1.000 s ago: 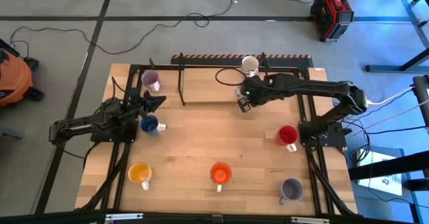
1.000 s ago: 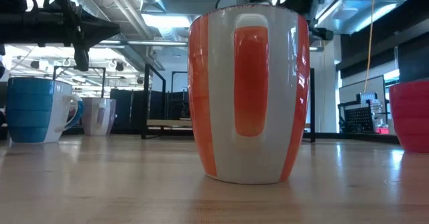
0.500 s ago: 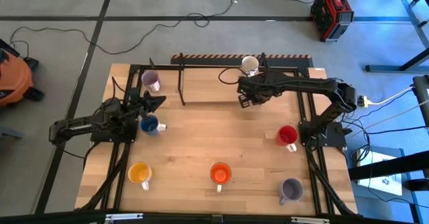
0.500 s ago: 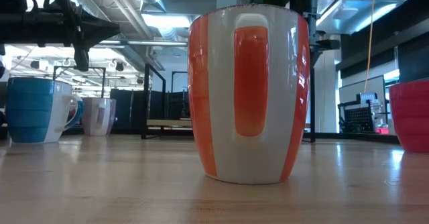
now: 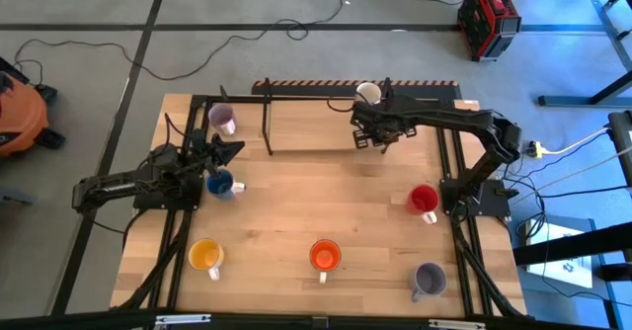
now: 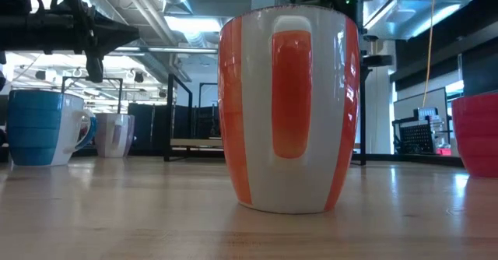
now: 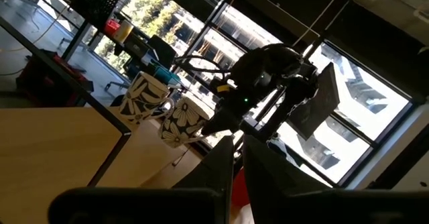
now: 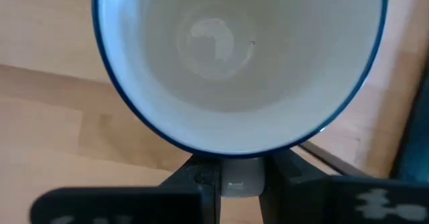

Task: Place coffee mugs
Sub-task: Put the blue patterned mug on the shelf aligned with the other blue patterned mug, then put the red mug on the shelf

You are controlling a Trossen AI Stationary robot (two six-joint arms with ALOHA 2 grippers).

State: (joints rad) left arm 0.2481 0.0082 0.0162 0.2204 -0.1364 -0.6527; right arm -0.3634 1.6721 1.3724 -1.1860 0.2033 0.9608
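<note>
Holding a white ceramic mug with a thin blue rim (image 8: pixel 238 63) by its handle, my right pincer (image 5: pixel 373 132) hangs above the wooden surface (image 5: pixel 296 211) at about one o'clock from its centre. The right wrist view shows both dark fingers (image 8: pixel 201 180) pinching the pale handle between them, with the open bowl looking back at me. Just beyond it, at twelve o'clock on the back edge, a second cream-white round mug (image 5: pixel 367 95) stands beside the dark metal frame (image 5: pixel 267 123).

My left pincer (image 5: pixel 225 152) waits at nine o'clock, pressed together on nothing I can see, right above the blue glazed mug (image 5: pixel 219 183). A lilac mug (image 5: pixel 221 118) sits at eleven o'clock, a red mug (image 5: pixel 424 199) at three, a greyish-purple mug (image 5: pixel 429 277) at five, an orange-and-white striped mug (image 5: pixel 325 255) at six, and a yellow-orange mug (image 5: pixel 204 255) at seven.

My worry is the grip: a mug hung from its handle alone can swing or twist between the fingers, so I judge it may land tilted and roll if I let go early. The carried mug is also close to the cream-white one and the frame rail, and a careless descent could knock either. I cannot tell from these views how high the base hangs over the wood.
</note>
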